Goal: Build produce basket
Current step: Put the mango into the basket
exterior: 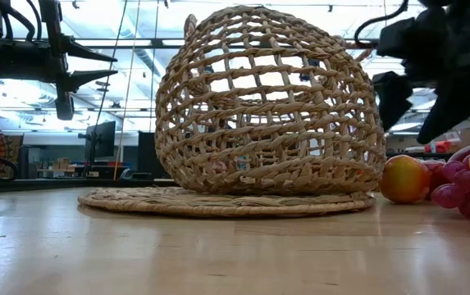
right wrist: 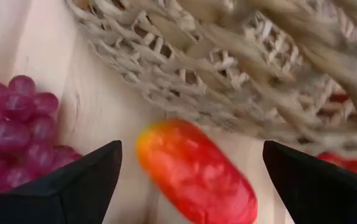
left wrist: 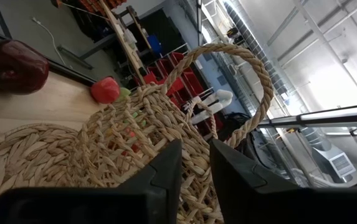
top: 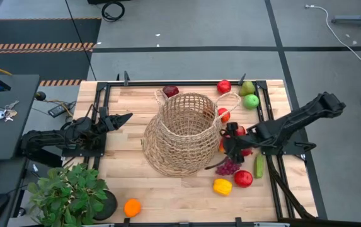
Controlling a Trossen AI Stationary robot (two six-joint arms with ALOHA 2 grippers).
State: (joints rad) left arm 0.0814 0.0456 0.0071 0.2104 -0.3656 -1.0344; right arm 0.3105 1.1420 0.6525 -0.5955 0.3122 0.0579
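Right gripper [top: 229, 140] hovers low over the table [top: 174, 183] with its two fingers spread wide and nothing between them; directly beneath the gap, in the right wrist view, lies a red-and-yellow fruit [right wrist: 197, 171], probably a mango or peach though the blur makes it hard to call; the purple grapes [right wrist: 16, 124] sit just to one side of that gripper, touching nothing of it; the basket [top: 183, 132] bulges just beyond the fingertips, standing upright on a flat woven mat [exterior: 218, 201] as the low view shows; a red apple [top: 243, 178], a yellow pepper [top: 222, 186] and a green cucumber [top: 259, 166] rest close behind the right gripper; farther off from it, by the table's far edge, are a green pear [top: 247, 88], a green apple [top: 251, 101] and another red apple [top: 223, 86]; left gripper [top: 125, 118] hangs raised just beside the basket's other flank, fingers pinched together, holding nothing; a dark red apple [top: 171, 91] lies beyond it; an orange [top: 131, 207] sits well away from both grippers, beside the potted plant [top: 67, 192]
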